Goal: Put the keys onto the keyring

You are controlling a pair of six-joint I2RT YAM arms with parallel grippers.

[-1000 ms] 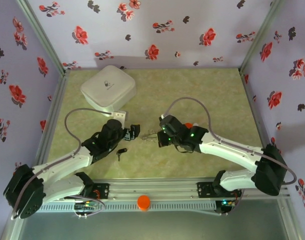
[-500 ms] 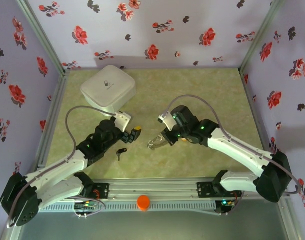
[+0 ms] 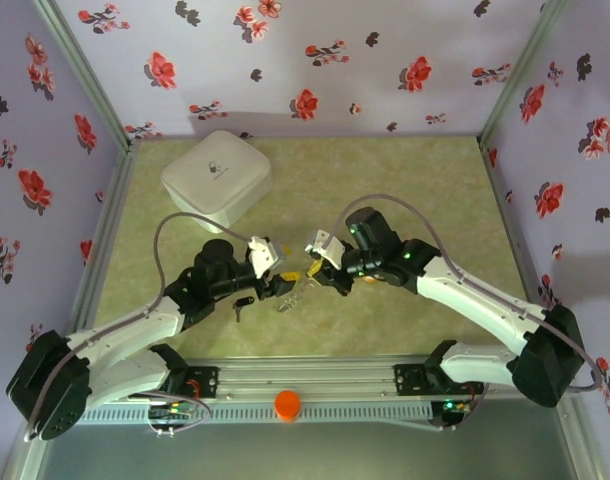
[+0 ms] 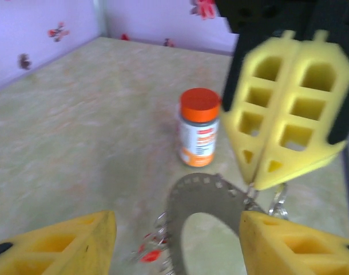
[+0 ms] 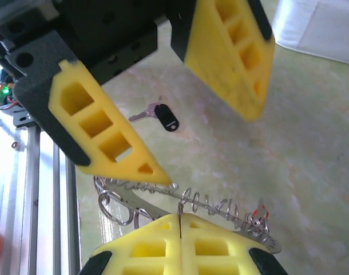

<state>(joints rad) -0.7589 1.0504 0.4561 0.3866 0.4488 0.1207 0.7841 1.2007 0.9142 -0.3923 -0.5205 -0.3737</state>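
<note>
Clamped keyring (image 5: 163, 195) rim in shut right gripper (image 5: 180, 216).
Approached it with wide-spread left gripper (image 4: 177, 229), black-headed key (image 5: 160, 116) nearer that arm.

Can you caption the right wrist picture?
Right gripper with shut jaws pinching the keyring, black key on the table.

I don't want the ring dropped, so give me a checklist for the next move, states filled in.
1. Right claw shut on the keyring: ok.
2. Left claw open, a finger either side of the keyring: not ok, still short of it.
3. Black key threaded on: not ok, it lies apart on the table.
4. Red-tagged key threaded on: cannot tell, blurred by the rim.
5. Pill bottle apart from the keyring: ok, upright.
</note>
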